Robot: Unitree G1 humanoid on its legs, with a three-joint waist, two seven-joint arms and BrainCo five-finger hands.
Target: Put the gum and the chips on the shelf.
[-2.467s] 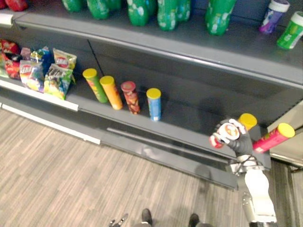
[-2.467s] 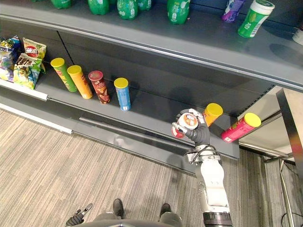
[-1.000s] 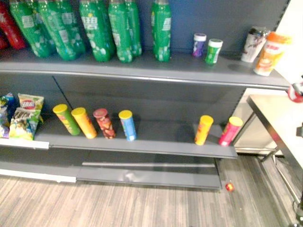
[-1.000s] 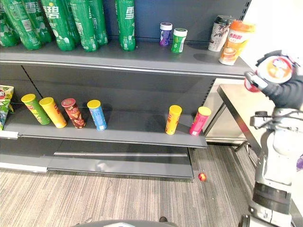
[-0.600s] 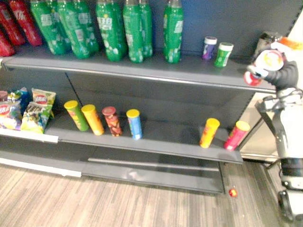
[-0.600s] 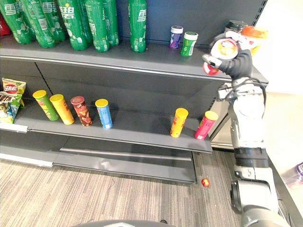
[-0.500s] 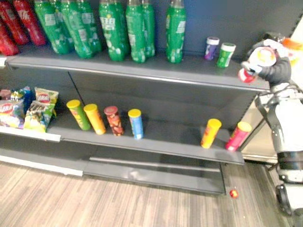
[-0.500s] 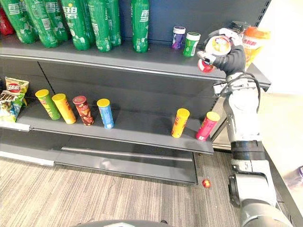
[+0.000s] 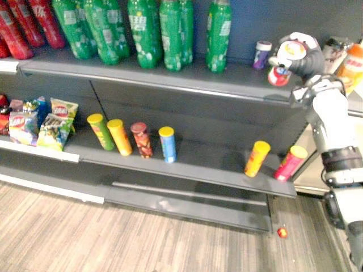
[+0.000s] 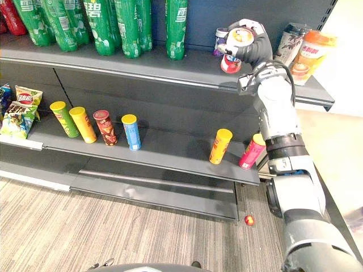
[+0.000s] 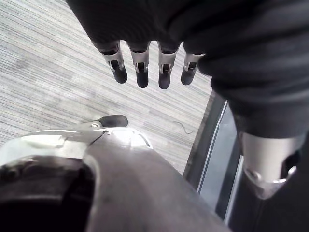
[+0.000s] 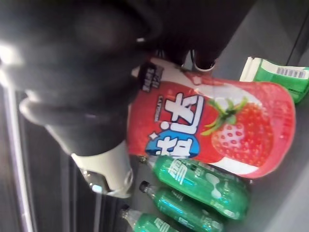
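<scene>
Gum canister (image 10: pixel 231 63) is clasped in the curled right hand (image 10: pixel 258 50), raised at upper shelf (image 10: pixel 142 65).

Gum tub (image 12: pixel 212 130): here it is up close, with big white characters on a blue patch across the red side, next to a strawberry picture. There's a small black tag with tiny white print, too small to make out.
Green pack (image 12: pixel 282 72): a barcode strip; its digits can't be made out.
Green bottles (image 10: pixel 176 25): white characters run down each label, all along the top shelf.
Chip bags (image 9: pixel 57 122): at the left end of the middle shelf, one has a round red logo, lettering too small to tell.
Chip tubes (image 10: pixel 131 131): printed wraps, and nothing on them is legible.
Cups (image 10: pixel 309 54): at the right end of the top shelf, with printed sleeves and blurred writing.
</scene>
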